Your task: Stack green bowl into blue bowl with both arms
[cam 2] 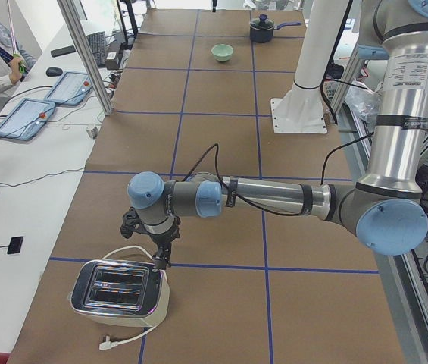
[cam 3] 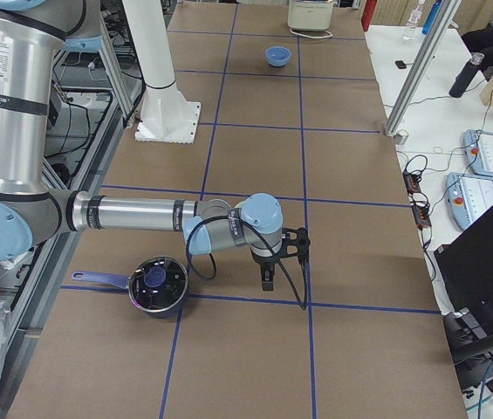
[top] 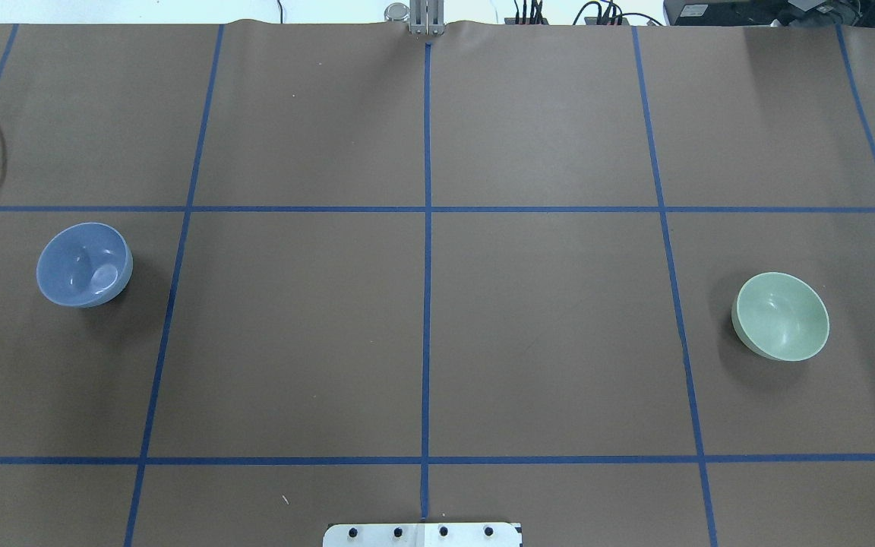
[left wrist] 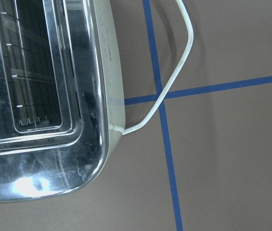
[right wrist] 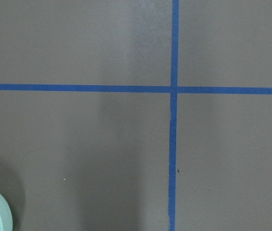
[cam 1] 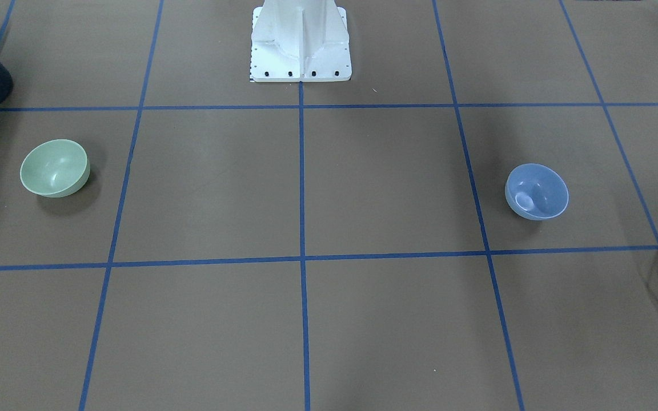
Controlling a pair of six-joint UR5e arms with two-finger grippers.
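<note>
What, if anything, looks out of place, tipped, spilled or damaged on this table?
Nothing stands out. The green bowl and the blue bowl both sit upright and empty, far apart on the table, with no spill or visible damage. The cord of the toaster lies loose beside it.

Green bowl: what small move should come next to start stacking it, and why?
Probably shift the right gripper over the green bowl: it sits alone on the robot's right, far from the blue bowl, and only its rim shows in the right wrist view.
</note>
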